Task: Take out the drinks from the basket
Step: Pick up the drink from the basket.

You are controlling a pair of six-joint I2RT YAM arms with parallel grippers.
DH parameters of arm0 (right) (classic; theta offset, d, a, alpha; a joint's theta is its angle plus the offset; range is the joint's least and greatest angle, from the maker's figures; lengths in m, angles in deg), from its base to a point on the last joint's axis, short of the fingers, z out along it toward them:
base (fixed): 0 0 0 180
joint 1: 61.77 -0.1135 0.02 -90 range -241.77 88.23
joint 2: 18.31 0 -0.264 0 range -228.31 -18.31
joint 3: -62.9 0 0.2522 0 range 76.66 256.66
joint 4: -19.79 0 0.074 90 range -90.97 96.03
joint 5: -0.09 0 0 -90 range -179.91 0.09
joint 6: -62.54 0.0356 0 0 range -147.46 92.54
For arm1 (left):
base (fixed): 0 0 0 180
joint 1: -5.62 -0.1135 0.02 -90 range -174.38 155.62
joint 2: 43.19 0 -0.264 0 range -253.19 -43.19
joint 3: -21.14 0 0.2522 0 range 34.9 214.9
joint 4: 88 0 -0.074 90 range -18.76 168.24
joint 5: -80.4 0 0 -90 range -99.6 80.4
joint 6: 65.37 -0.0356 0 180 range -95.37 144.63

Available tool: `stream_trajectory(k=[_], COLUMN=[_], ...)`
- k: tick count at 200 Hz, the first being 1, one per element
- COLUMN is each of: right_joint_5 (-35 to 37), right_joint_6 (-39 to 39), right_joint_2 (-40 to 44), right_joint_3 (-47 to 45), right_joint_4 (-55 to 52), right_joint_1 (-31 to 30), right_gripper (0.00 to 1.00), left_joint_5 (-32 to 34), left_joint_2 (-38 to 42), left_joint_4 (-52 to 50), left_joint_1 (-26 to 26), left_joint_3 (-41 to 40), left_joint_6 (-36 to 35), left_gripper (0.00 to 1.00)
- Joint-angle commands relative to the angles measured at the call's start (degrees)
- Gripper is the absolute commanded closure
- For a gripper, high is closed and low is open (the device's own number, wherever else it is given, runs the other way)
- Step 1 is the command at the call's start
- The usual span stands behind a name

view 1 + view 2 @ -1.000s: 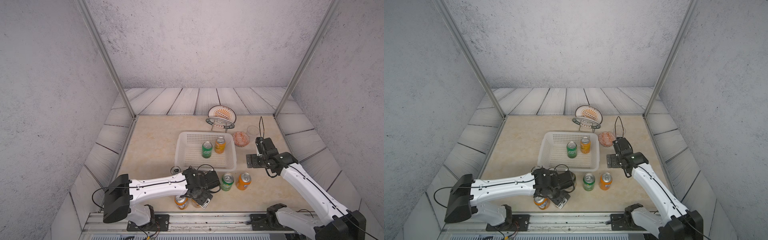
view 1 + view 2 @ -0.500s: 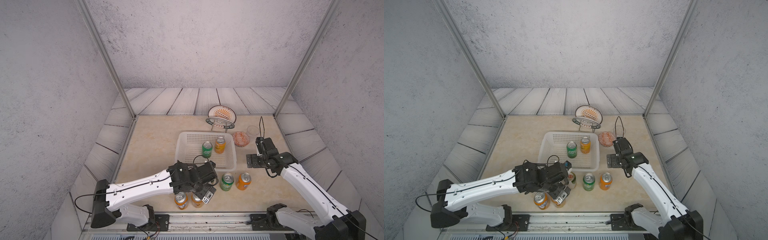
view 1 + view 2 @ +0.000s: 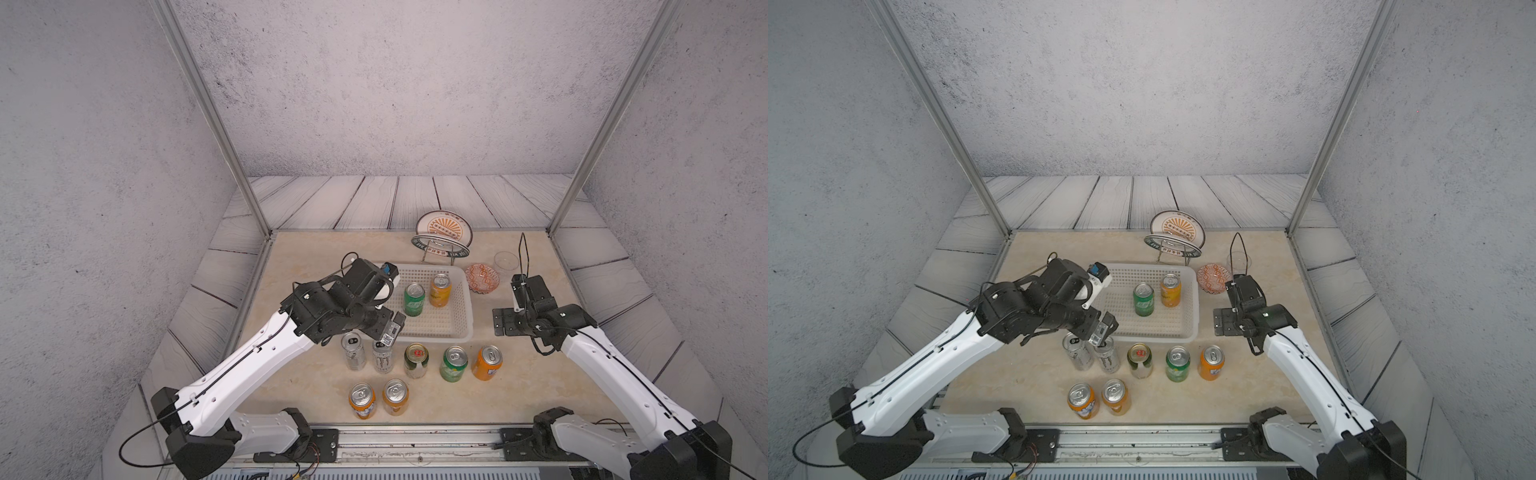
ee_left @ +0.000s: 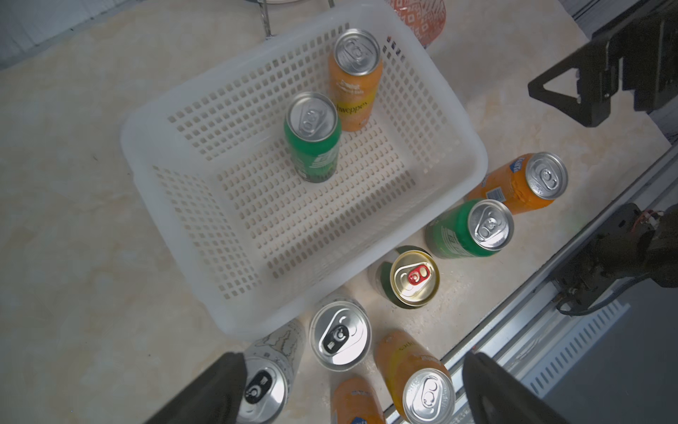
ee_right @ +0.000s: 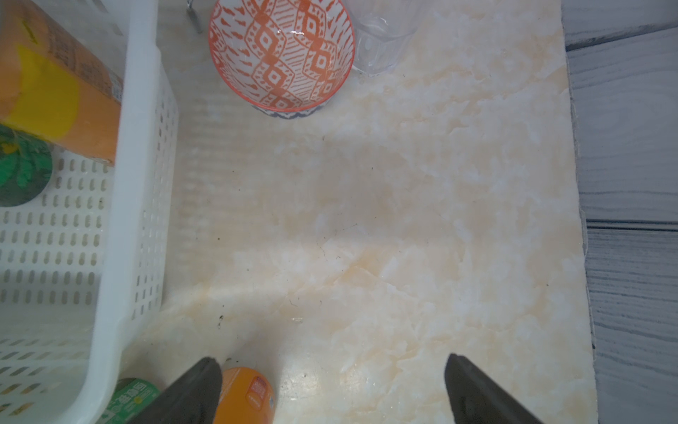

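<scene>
Looking across the table (image 3: 316,257), we find the basket (image 3: 434,335) near its middle with two drinks upright inside, a green can (image 3: 414,299) and an orange can (image 3: 439,290), just beside each other toward the far right of its floor. Seven more stand outside. A row runs along the basket's near wall: two slim silver cans (image 3: 353,352), a gold-topped can (image 3: 416,360), a second green can (image 3: 454,364) and a lone orange can (image 3: 487,363). A pair of orange cans (image 3: 362,400) stands nearer the front rail (image 3: 415,440).

Our left gripper (image 4: 354,361) hovers above the slim silver cans with its jaws spread wide and empty. Our right gripper (image 5: 334,359) hangs over bare table on the basket's right side, jaws equally wide, holding nothing. The basket's right wall rises between it and the orange can. A patterned bowl (image 3: 482,277) and a glass cup (image 3: 505,262) sit past that gripper, and plates on a wire rack (image 3: 444,230) stand just behind the basket.

We see white plastic in the basket, rectangular with rounded corners, its walls and floor pierced by a grid of slots. All the cans are metal cylinders with pull tabs, and the gold-topped can's tab is red. Orange-red diamonds cover the round, glazed bowl. A beige marbled pattern with a slight sheen covers the table.
</scene>
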Motion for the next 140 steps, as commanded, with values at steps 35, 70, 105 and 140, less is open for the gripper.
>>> stream_trajectory(k=[35, 70, 105, 140], right_joint_5=[-0.4, -0.4, -0.2, -0.1], right_joint_6=[-0.4, -0.5, -0.6, -0.6], right_joint_2=[0.0, 0.1, 0.4, 0.4], right_joint_3=[0.0, 0.0, 0.0, 0.0], right_joint_4=[-0.4, -0.3, -0.1, -0.1], right_joint_1=[0.1, 0.3, 0.2, 0.2], right_gripper=[0.00, 0.01, 0.01, 0.01], left_joint_5=[-2.6, -5.3, -5.9, -6.0], left_joint_2=[2.9, 3.0, 2.9, 2.9], left_joint_4=[5.1, 14.1, 24.3, 31.0], left_joint_1=[-15.0, -25.4, -34.9, -41.6], left_joint_3=[0.2, -5.4, -12.8, -18.3], left_joint_6=[-6.8, -7.6, -4.7, -2.3], left_gripper=[0.01, 0.01, 0.01, 0.01])
